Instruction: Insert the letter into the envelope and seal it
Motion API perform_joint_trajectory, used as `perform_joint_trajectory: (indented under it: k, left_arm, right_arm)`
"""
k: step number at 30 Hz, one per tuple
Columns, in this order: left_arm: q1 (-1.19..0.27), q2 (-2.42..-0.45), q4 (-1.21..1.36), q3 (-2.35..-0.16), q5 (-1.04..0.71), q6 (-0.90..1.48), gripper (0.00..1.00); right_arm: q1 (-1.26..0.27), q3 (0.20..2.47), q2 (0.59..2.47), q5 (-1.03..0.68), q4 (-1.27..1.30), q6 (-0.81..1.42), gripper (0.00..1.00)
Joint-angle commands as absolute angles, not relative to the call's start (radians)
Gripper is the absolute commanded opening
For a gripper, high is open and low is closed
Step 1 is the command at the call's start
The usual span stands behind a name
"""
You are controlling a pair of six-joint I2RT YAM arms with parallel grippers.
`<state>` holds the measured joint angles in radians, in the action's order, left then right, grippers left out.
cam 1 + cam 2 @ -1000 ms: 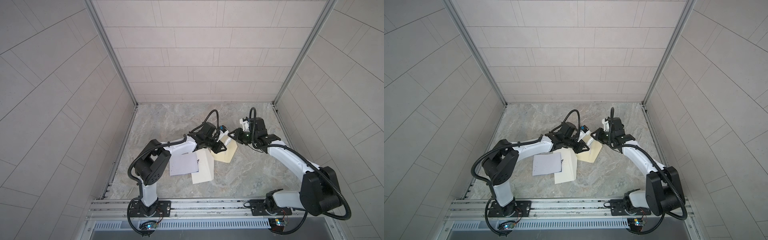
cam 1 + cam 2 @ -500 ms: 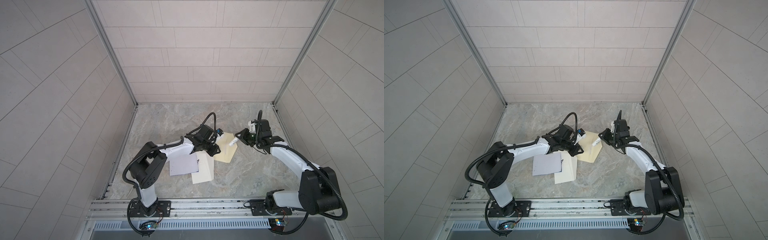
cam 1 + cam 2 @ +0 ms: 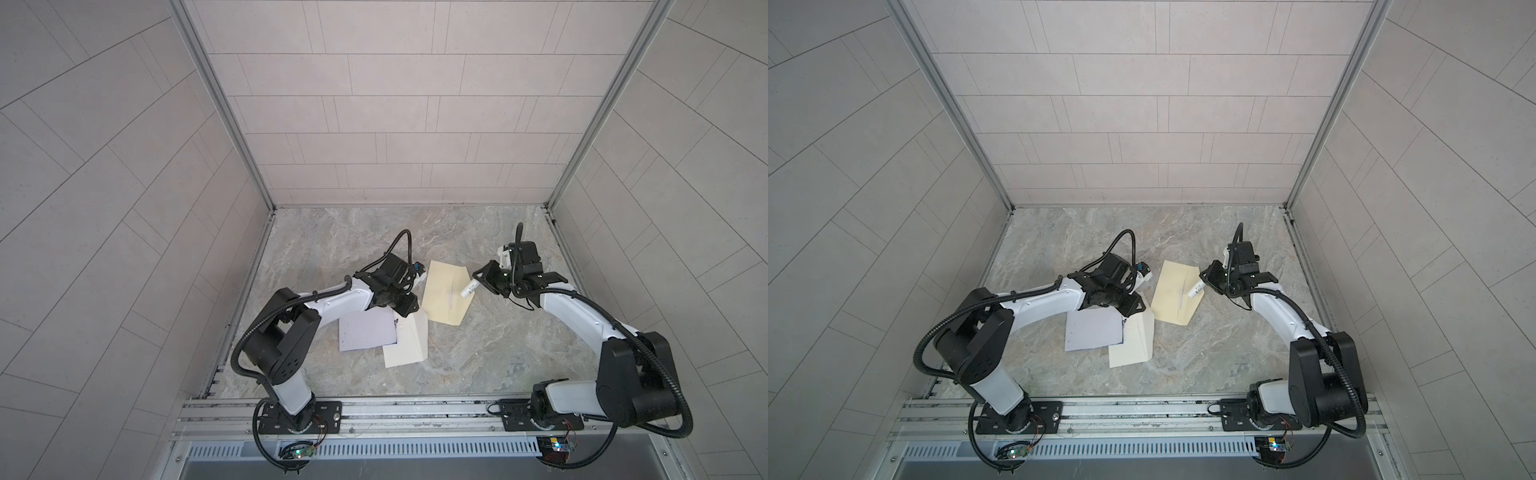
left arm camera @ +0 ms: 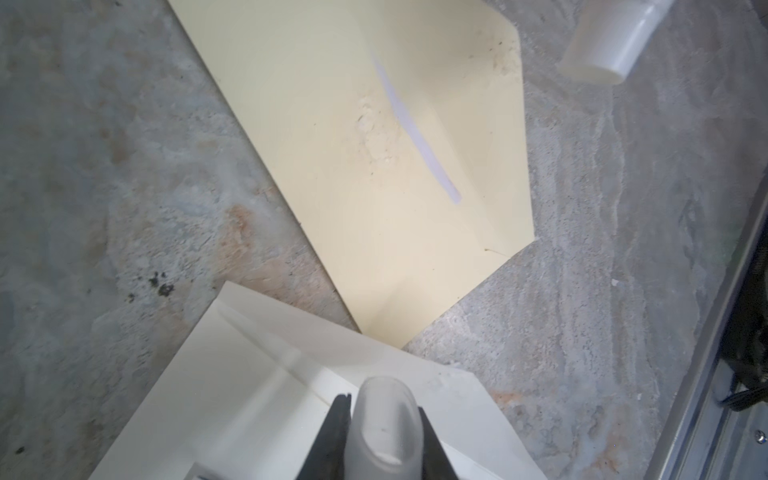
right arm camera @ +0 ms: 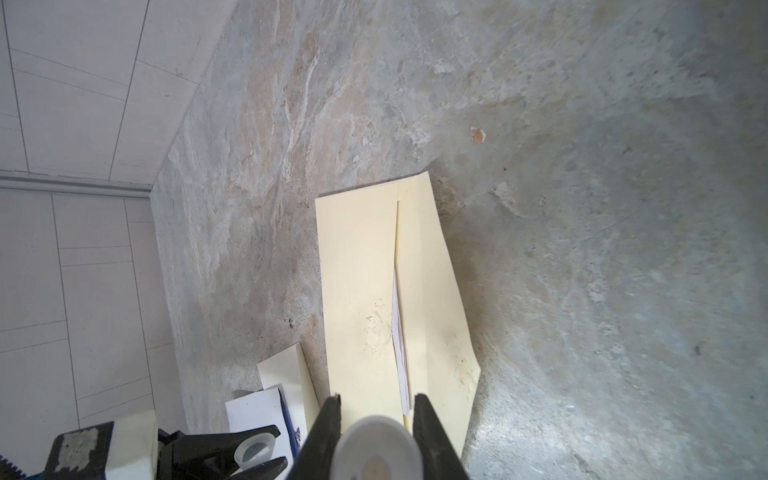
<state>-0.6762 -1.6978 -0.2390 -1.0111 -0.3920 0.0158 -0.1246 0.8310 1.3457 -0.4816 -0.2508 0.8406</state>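
Sealing: with right gripper clamped on glue stick, left gripper pinching cap, stroke lightly along envelope flap

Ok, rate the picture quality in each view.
Both top views: evenly lit, sharp, wall tile lines straight. Left wrist view: cap blurred near the lens, yellow envelope sharper. Right wrist view: glue stick out of focus, table unevenly lit.

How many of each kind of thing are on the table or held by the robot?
Envelopes: 2 (yellow envelope, cream envelope)
Paper sheets: 2 (loose sheet, tucked sheet peeking from the yellow envelope)
Glue stick: 1
Cap: 1
Total: 6
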Motion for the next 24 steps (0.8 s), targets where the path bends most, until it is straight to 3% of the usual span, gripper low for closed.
perform_joint_trajectory:
  k: [1, 4, 8, 12, 16, 24]
  left_arm:
    - [-0.681, -1.731, -0.285, -1.009, -0.349, -0.015, 0.02]
    - [-0.682, -1.753, -0.296, -1.023, -0.347, -0.02, 0.16]
    - [-0.683, -1.761, -0.298, -1.033, -0.351, -0.021, 0.46]
    - [-0.684, -1.766, -0.298, -1.033, -0.364, -0.023, 0.59]
    - [-0.684, -1.762, -0.293, -1.029, -0.383, -0.021, 0.67]
    - [-0.684, -1.739, -0.286, -1.069, -0.421, -0.012, 0.71]
  right_arm:
    - [-0.134, 0.859, 1.351, -0.466, -0.275, 0.821, 0.05]
    - [-0.137, 0.864, 1.349, -0.468, -0.274, 0.818, 0.05]
    - [-0.144, 0.876, 1.351, -0.464, -0.289, 0.803, 0.05]
    - [-0.151, 0.877, 1.351, -0.461, -0.299, 0.795, 0.05]
    - [-0.16, 0.876, 1.345, -0.454, -0.307, 0.789, 0.05]
    - [-0.182, 0.88, 1.338, -0.452, -0.305, 0.774, 0.06]
